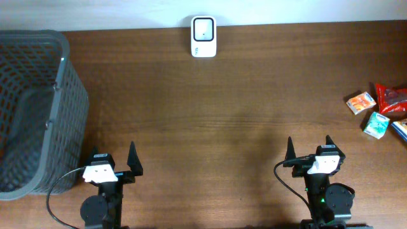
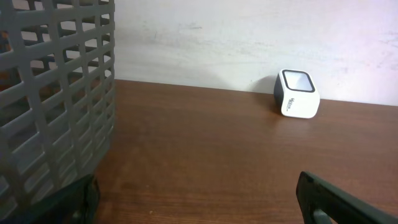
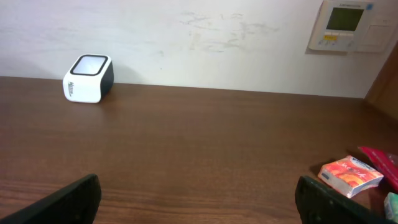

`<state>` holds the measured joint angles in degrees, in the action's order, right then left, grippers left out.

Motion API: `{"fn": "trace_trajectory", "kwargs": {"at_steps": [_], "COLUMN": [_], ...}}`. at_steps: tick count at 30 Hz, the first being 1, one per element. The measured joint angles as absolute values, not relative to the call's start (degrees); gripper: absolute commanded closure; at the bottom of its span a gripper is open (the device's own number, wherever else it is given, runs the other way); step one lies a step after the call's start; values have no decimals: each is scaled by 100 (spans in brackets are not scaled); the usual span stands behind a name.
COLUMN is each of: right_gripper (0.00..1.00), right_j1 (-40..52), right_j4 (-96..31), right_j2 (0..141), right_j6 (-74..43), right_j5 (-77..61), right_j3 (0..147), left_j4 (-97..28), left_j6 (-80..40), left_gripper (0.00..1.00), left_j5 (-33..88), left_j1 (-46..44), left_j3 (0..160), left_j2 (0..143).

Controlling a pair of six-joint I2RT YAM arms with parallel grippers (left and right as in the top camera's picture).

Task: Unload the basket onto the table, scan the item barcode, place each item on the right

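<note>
The white barcode scanner stands at the table's far edge by the wall, its window facing up; it also shows in the left wrist view and the right wrist view. The items lie at the far right: an orange box, a red packet and a teal box. My left gripper sits open near the front left, nothing between its fingers. My right gripper is open near the front right, with the orange box ahead to its right.
A tall grey mesh basket fills the left side, close beside the left gripper. A blue item pokes in at the right edge. A wall control panel hangs behind the table.
</note>
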<state>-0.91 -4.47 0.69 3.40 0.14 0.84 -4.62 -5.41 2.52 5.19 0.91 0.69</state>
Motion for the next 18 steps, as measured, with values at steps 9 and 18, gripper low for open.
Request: {"fn": "trace_trajectory", "kwargs": {"at_steps": [9,18], "right_gripper": [2,2], "right_j1": [-91,-91], "right_j4": [-445,-447], "right_j2": [69,69], "right_j6": [301,296], "right_j5": [14,14], "right_j3": [84,84], "left_j4": [-462,-462], "left_j6": [-541,-541], "left_gripper": [1,1], "left_j5": [252,252], "left_j1": [519,519], "left_j3": [91,91], "left_j2": [69,69]}}
